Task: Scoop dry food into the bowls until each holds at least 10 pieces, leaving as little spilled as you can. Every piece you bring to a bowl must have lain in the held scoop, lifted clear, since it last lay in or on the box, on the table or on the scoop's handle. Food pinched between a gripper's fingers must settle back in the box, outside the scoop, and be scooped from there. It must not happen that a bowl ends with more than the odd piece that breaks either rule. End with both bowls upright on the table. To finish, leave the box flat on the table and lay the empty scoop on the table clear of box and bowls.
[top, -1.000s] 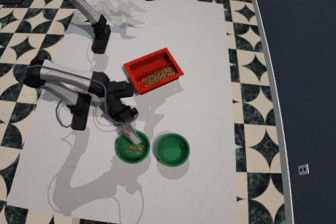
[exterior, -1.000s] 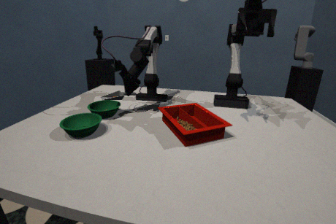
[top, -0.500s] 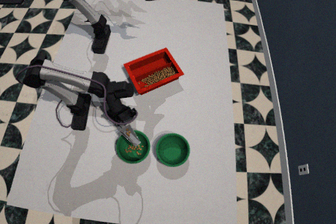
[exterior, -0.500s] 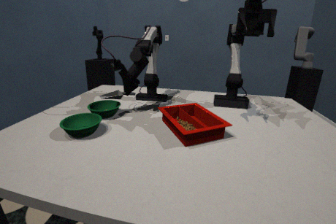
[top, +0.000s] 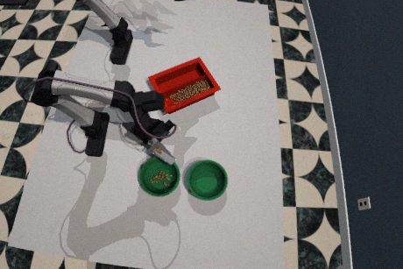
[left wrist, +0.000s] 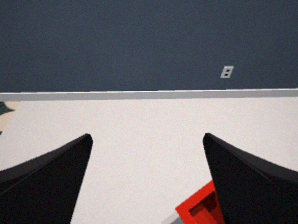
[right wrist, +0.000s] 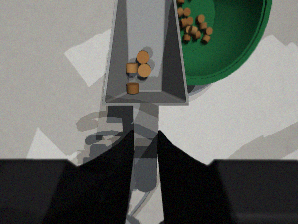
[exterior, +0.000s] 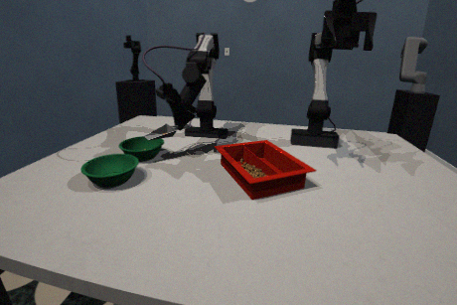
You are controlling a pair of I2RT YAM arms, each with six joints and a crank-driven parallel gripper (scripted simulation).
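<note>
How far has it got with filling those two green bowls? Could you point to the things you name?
About halfway, it seems. The green bowl under the scoop's tip (top: pixel 159 188) (exterior: pixel 141 153) (right wrist: pixel 235 57) holds well over ten pieces. The right end effector (right wrist: pixel 145 133) grips the scoop (top: pixel 168 157) (exterior: pixel 161 133) (right wrist: pixel 146 25), with four pieces left in it. The other green bowl (top: pixel 207 180) (exterior: pixel 110 171) looks empty and needs filling from the red box (top: pixel 193 102) (exterior: pixel 278 183) (left wrist: pixel 192 199); then the emptied scoop must be laid down.
</note>
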